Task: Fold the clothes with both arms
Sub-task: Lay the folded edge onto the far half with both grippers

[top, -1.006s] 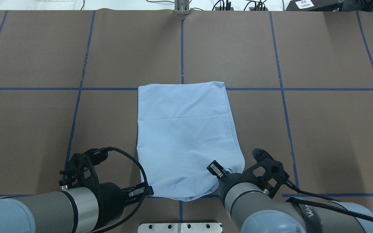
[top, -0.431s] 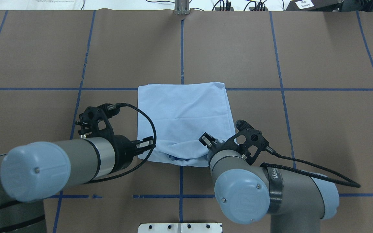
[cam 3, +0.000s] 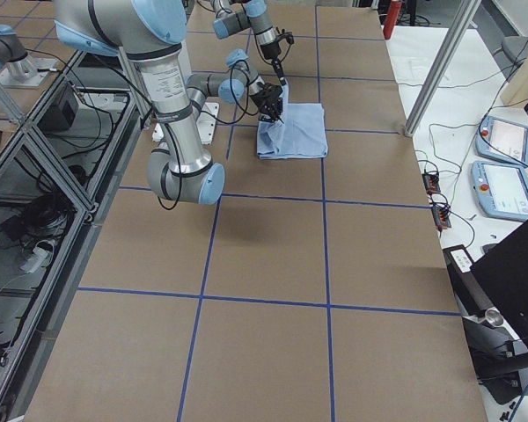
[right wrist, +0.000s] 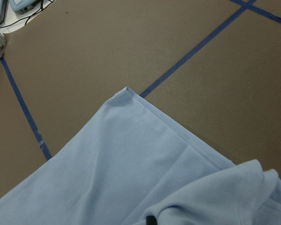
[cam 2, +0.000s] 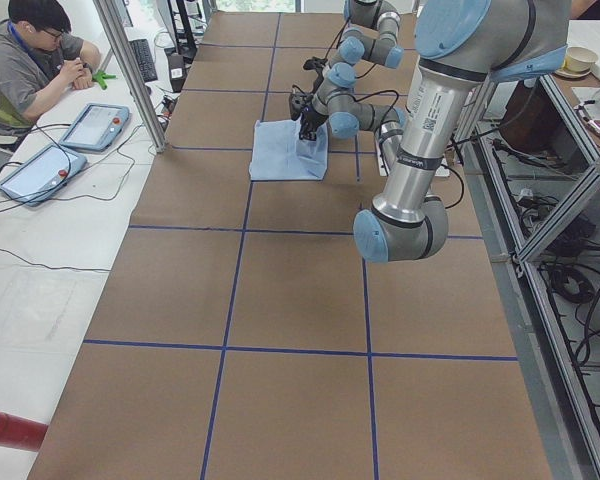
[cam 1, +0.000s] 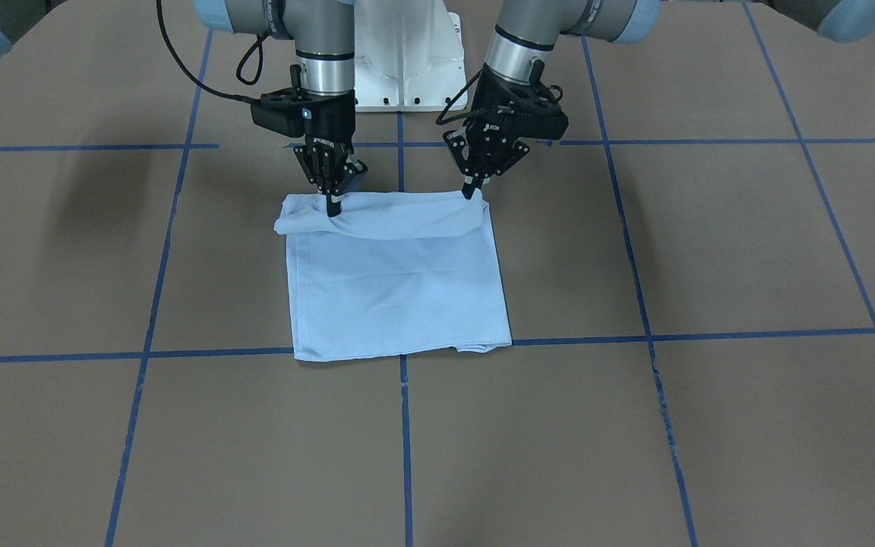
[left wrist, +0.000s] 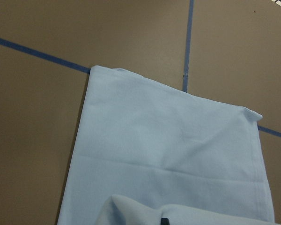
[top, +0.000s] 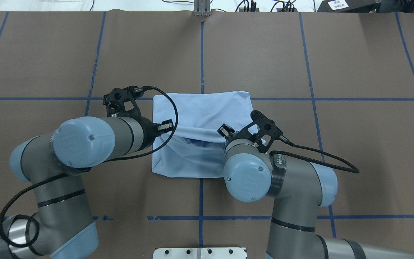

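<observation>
The clothes are one light blue T-shirt [top: 207,108], folded to a rectangle on the brown table; no collar or print shows. Its edge nearest the robot is lifted and rolled back over the rest. My left gripper [top: 169,126] is shut on that edge at one corner, seen on the right in the front view [cam 1: 472,191]. My right gripper [top: 222,129] is shut on the other corner [cam 1: 333,207]. Both wrist views look down on the flat far part of the T-shirt [left wrist: 178,140] [right wrist: 131,164], with the raised fold at the bottom edge.
Blue tape lines [top: 201,50] divide the table into squares. The white pedestal base [cam 1: 407,53] stands behind the arms. A person [cam 2: 30,60] sits at a white side table with tablets [cam 2: 95,125]. A red cylinder [cam 2: 5,430] lies at that table's corner.
Both arms have moved away from the robot's base, carrying the T-shirt's near edge up and over the rest. The cloth now covers a shorter stretch of table.
</observation>
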